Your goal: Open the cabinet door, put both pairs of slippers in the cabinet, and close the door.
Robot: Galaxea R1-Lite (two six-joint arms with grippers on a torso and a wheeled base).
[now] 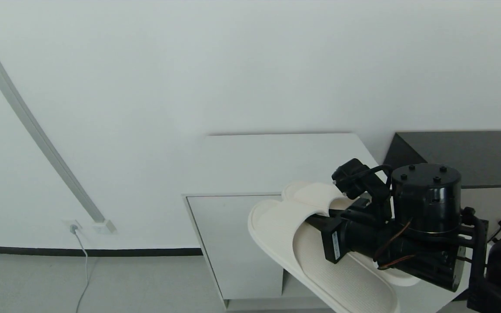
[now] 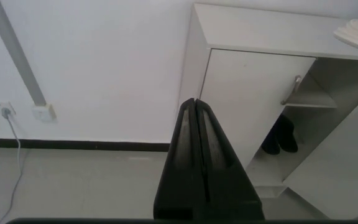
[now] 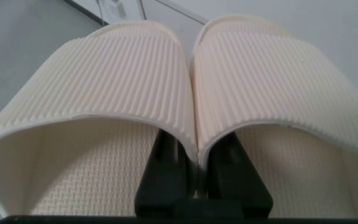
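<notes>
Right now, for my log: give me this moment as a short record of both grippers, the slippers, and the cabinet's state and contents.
right gripper: shut on the pair of cream slippers, pinching their two straps together
left gripper: shut, holding nothing
cabinet: white, against the wall, one side open
shelf: bare where it shows
dark shoes: inside, below the shelf
pale object: on the cabinet top, cannot tell what

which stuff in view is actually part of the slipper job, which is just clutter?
Job: white two-door cabinet, one door open; pair of cream ribbed foam slippers in the right gripper; second, dark pair inside the cabinet.
Lying about: wall socket with white cable; grey wall trunking.
</notes>
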